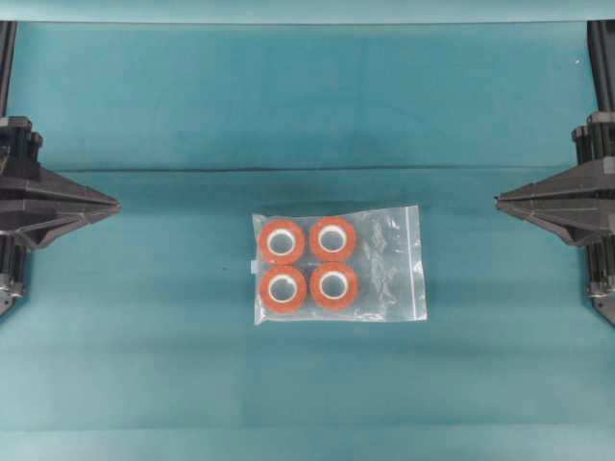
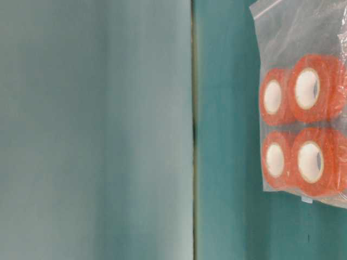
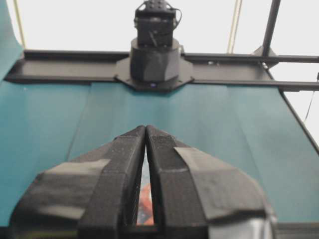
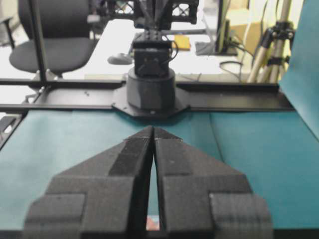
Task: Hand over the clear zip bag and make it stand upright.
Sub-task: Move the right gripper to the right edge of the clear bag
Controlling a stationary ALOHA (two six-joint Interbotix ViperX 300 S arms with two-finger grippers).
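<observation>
Clear zip bag point(image 1: 338, 265) flat mid-table, 4 rolls bunched at left end. Left gripper point(image 1: 113, 205), right gripper point(image 1: 500, 201) both clenched, empty, well apart. Risk: slick film slips at pinch; rolls shift, bag topples.

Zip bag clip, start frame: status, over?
Left hand shut, empty, parked at left edge. Right hand the same at right. Bag flat mid-table, zip strip toward the right arm, untouched. Nothing in the way.
</observation>
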